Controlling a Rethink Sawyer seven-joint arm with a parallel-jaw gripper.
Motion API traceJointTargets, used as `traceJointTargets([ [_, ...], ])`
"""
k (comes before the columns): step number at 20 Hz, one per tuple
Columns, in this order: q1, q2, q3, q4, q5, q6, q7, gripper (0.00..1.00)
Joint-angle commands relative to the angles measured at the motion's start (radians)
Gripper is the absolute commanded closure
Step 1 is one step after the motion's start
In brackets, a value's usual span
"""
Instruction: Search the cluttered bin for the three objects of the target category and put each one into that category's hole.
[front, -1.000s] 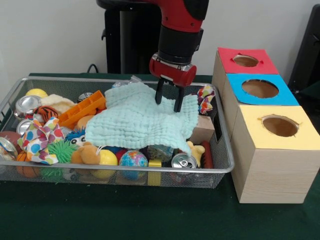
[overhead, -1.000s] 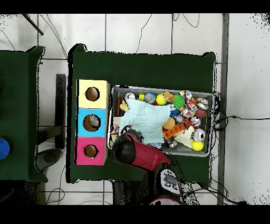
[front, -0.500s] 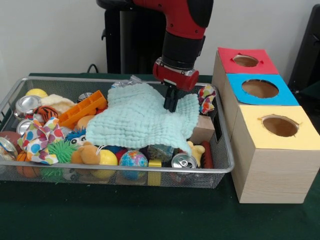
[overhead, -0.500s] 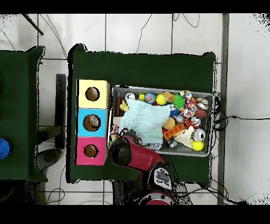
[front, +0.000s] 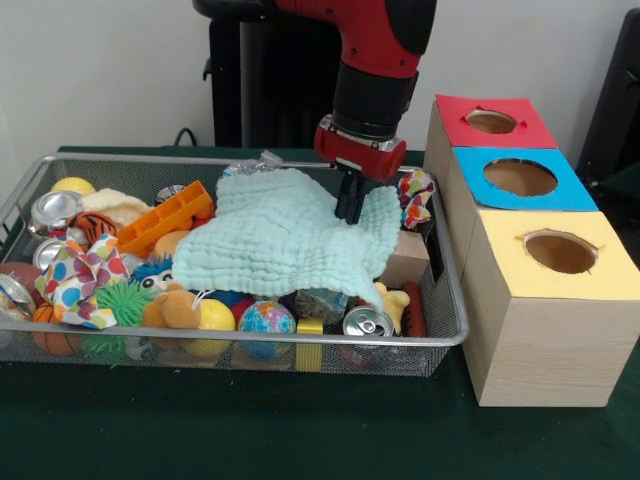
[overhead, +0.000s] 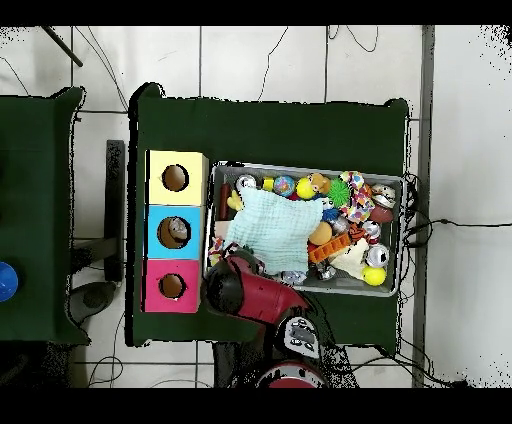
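The claw (front: 350, 208) is pinched shut on a fold of the pale green cloth (front: 285, 240), near that cloth's far right corner. The cloth spreads over the middle of the wire bin (front: 240, 342) and covers much of what lies under it. Around its edges show an orange plastic block (front: 165, 217), a yellow ball (front: 73, 186), a spotted fabric toy (front: 78, 276), a green spiky ball (front: 118, 298), a small brown plush (front: 172, 307), a globe-printed ball (front: 266, 319) and a wooden block (front: 408, 259). Four drink cans can be counted: two at the left (front: 54, 210), one at the front right (front: 367, 322), and one at the bin's left rim (front: 14, 293).

Just right of the bin stand three wooden boxes in a row, each with one round hole on top: red (front: 491, 121), blue (front: 519, 177) and yellow (front: 559, 252). In the overhead view something pale sits in the blue box's hole (overhead: 176, 232).

Bin and boxes rest on a dark green table (front: 200, 430); the floor (overhead: 300, 60) is pale tile with cables across it.
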Motion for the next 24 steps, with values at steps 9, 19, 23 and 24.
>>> traceJointTargets([
  [9,-0.011,-0.138,-0.012,-0.008,0.014,0.164,0.113,1.0],
  [19,-0.048,-0.291,-0.076,-0.06,-0.071,0.368,0.002,1.0],
  [23,-0.086,-0.301,-0.068,-0.079,-0.112,0.384,-0.026,1.0],
  [24,-0.103,-0.301,-0.061,-0.079,-0.125,0.383,-0.036,1.0],
])
